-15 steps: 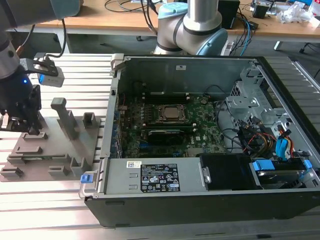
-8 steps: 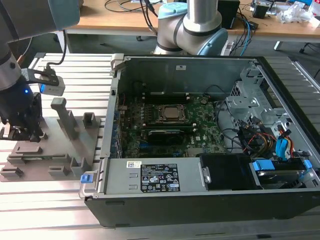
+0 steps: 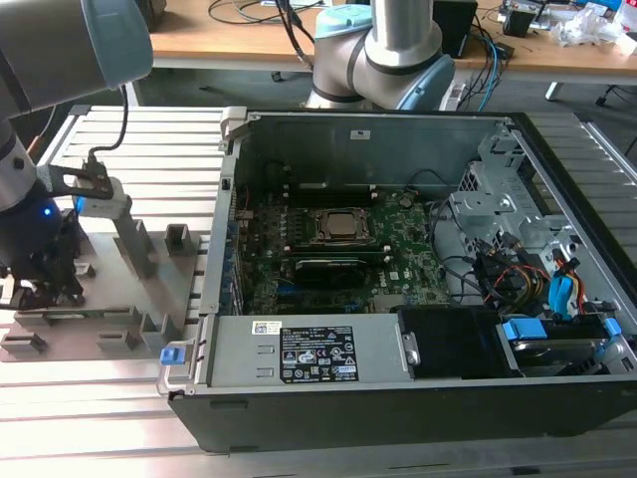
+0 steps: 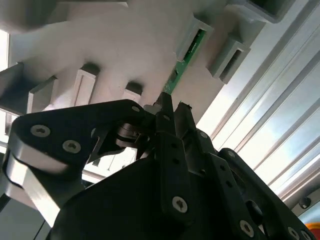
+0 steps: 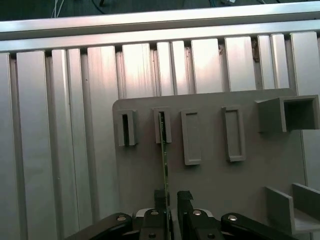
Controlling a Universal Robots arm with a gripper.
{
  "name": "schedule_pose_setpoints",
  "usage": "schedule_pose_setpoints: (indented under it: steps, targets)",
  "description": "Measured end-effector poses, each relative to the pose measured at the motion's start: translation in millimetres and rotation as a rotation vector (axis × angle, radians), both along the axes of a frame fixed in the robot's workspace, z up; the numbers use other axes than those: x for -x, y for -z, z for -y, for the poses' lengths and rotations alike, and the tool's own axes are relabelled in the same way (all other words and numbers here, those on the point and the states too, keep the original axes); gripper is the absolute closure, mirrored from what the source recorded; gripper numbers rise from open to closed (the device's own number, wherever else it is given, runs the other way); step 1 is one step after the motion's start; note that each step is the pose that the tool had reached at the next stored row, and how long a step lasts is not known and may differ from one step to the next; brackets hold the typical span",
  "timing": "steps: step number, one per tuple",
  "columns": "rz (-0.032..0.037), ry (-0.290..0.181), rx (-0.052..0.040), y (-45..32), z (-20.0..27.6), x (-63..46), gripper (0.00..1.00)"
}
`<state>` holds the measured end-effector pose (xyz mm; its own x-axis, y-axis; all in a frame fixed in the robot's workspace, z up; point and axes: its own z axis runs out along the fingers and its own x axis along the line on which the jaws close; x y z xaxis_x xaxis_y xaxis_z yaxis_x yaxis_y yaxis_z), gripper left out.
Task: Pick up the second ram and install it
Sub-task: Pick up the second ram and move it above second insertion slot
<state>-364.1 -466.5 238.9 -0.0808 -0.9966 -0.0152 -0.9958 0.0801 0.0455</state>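
One thin green ram [image 5: 163, 150], seen edge-on, stands in a slot of the grey fixture [image 5: 210, 180]. Claw [image 5: 171, 196] sits at its middle; not clasped. Fixture lies on a ribbed aluminium counter [image 5: 60, 125], beside an open PC case [image 3: 249, 349].

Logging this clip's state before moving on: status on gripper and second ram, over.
Gripper low over fixture plate, at middle of second ram. Ram on edge, far end in a slot block. Nothing seen blocking it.
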Motion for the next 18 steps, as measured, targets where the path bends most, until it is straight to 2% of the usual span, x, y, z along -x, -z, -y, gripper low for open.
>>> schedule_pose_setpoints:
  steps: [4, 7, 9, 12, 13, 15, 18]
  targets:
    - [-0.0001, -0.001, -0.0001, 9.8, 0.6, 0.0, 0.76]
    - [-0.0001, -0.009, -0.0001, 21.3, 0.6, 0.0, 0.76]
    - [-0.0001, -0.015, -0.0001, 26.0, 0.6, 0.0, 0.76]
    - [-0.0001, -0.060, -0.0015, 32.4, 0.6, 1.4, 0.76]
    - [0.0008, -0.067, -0.0047, 34.1, 0.5, 2.8, 0.76]
    - [0.0034, -0.068, -0.0208, 35.5, 0.6, 5.3, 0.76]
    - [0.0038, -0.074, -0.0229, 37.1, 0.7, 5.8, 0.76]
